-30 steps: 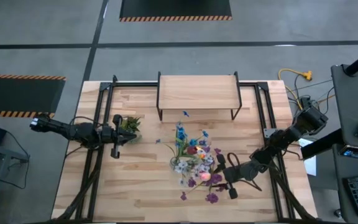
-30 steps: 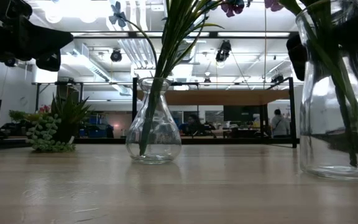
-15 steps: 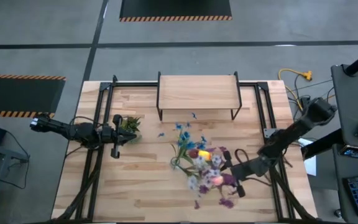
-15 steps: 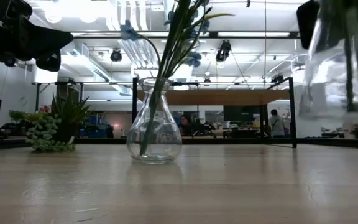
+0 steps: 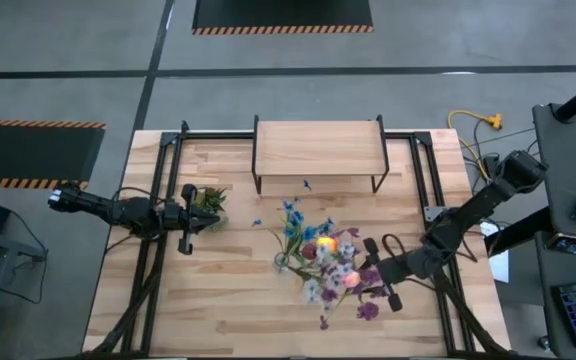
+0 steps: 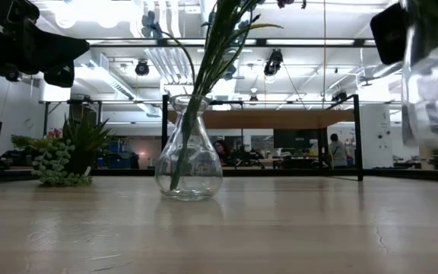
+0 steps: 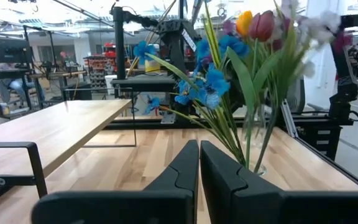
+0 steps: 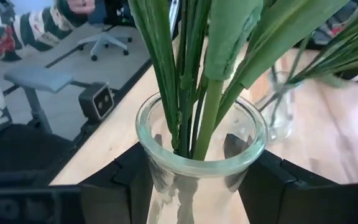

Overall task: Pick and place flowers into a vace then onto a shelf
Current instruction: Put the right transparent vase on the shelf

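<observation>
Clamping on the glass vase (image 8: 199,155), the right gripper (image 8: 197,163) is carrying it clear of the table (image 5: 228,310), flowers (image 5: 336,262) bunched inside, near the right edge. A second vase (image 6: 188,152) is standing mid-table; the shelf (image 5: 318,148) is waiting at the far edge. Keeping it upright matters, lifting above the shelf top. The left gripper (image 7: 199,168), fingers together, is idling beside the potted plant (image 5: 206,200).
</observation>
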Robot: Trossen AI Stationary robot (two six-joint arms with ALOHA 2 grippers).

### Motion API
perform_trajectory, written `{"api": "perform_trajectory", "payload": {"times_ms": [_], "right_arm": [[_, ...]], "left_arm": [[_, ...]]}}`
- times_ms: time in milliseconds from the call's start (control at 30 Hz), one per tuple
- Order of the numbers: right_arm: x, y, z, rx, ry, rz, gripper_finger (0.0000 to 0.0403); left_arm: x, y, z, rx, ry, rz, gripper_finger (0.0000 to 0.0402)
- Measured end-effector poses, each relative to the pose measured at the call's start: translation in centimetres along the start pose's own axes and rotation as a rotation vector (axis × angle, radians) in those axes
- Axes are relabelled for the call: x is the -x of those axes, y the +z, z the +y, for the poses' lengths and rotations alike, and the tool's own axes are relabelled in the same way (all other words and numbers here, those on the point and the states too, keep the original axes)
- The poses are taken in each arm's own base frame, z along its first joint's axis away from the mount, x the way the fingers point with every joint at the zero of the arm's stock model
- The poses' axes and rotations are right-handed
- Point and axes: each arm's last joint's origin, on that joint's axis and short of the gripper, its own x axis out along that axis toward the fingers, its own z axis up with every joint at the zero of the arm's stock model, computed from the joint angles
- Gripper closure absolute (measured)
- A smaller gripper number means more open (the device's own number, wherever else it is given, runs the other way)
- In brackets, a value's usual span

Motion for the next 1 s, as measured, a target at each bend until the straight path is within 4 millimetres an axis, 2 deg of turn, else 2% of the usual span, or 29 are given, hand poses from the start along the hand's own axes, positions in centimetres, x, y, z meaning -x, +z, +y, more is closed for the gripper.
{"api": "perform_trajectory", "payload": {"times_ms": [200, 433, 567, 700, 1000], "right_arm": [[-1.6, -1.4, 0.5, 0.007, 0.036, 0.047, 0.0228], [-1.8, -2.1, 0.1, -0.078, 0.077, 0.136, 0.0228], [-0.7, -1.4, -0.1, -0.084, 0.08, 0.135, 0.0228], [0.6, -0.5, -0.3, -0.122, 0.078, 0.204, 0.0227], [2.6, 3.5, 0.1, -0.131, 0.178, 0.355, 0.0227]], "left_arm": [[0.0, 0.0, 0.0, 0.0, 0.0, 0.0, 0.0402], [0.0, 0.0, 0.0, 0.0, 0.0, 0.0, 0.0402], [0.0, 0.0, 0.0, 0.0, 0.0, 0.0, 0.0402], [0.0, 0.0, 0.0, 0.0, 0.0, -0.001, 0.0402], [0.0, 0.0, 0.0, 0.001, 0.0, -0.001, 0.0402]]}}
